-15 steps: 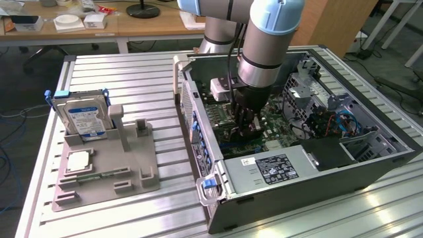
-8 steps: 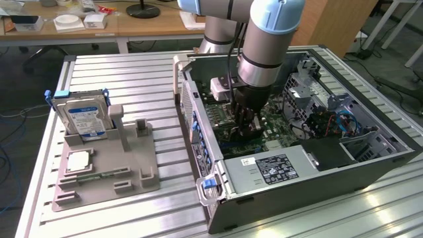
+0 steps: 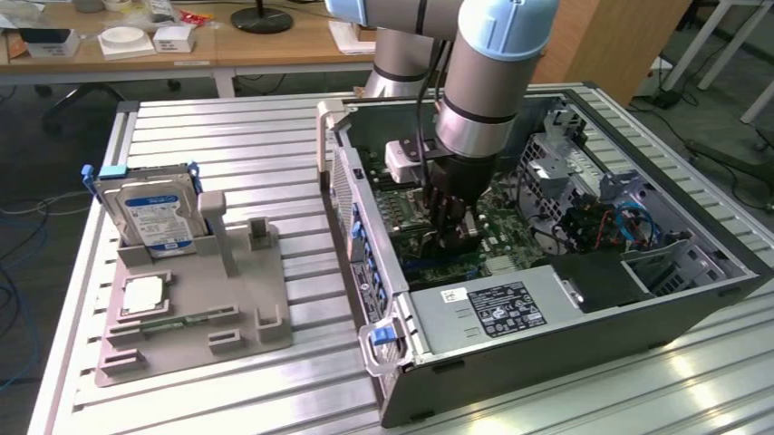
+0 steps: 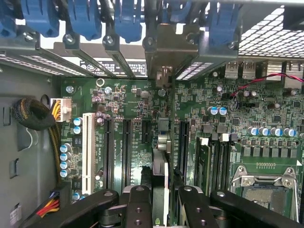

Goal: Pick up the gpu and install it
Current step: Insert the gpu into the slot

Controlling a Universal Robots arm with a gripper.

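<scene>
The gpu [image 4: 161,156] is seen edge-on in the wrist view as a thin dark card. Its silvery metal bracket [image 4: 163,52] stands at the case's rear slot openings. My gripper [image 4: 164,205] is shut on the card, with one black finger [image 4: 137,204] on each side of it. The card stands upright over the green motherboard [image 4: 223,123], in line with the long black expansion slots [image 4: 126,147]. In the exterior view my gripper [image 3: 452,237] reaches straight down into the open computer case [image 3: 545,362], low over the board.
Blue slot latches [image 4: 128,19] line the case's rear wall. An open CPU socket [image 4: 263,185] lies beside the memory slots. The power supply [image 3: 508,308] fills the near end of the case. On the grey fixture [image 3: 248,313] at the exterior view's left stand a hard drive [image 3: 151,217] and a CPU chip [image 3: 143,294].
</scene>
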